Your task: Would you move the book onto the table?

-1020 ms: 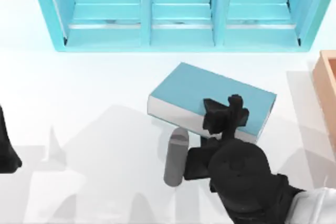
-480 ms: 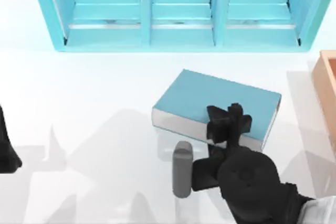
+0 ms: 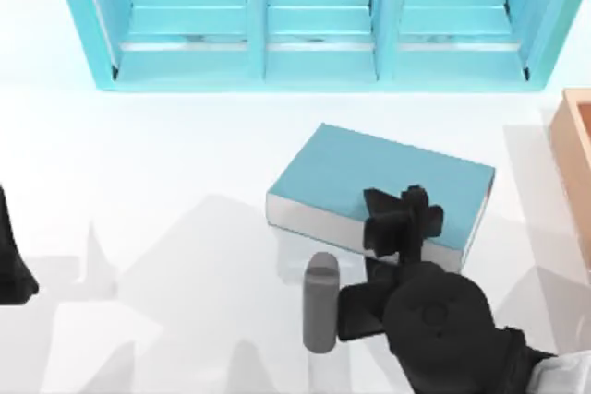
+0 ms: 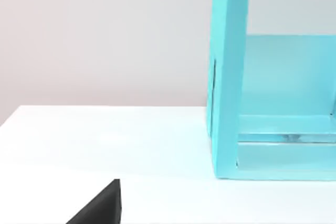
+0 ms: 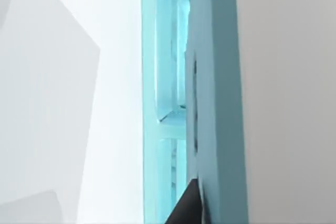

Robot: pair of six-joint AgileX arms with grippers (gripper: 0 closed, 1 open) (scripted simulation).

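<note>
**Book still held above the white surface**

White table (image 3: pixel 166 154) spreads in front of the light-blue shelf unit (image 3: pixel 314 20), and you see the book (image 3: pixel 369 177) held in the air over it, near the middle and a little to the right, well out of the shelf compartments. Your right gripper (image 3: pixel 402 219) is clamped on the near edge of the book, one finger on the cover. The left arm (image 3: pixel 11 260) stays parked at the left edge; I cannot tell its fingers.

Compared with one second ago, the book and the right gripper have shifted slightly to the right and toward you, and in the last half second they hardly move. I judge the carrying is not finished yet; the gripper still keeps hold of the book. A tan wooden box (image 3: pixel 574 149) stands at the right edge.
</note>
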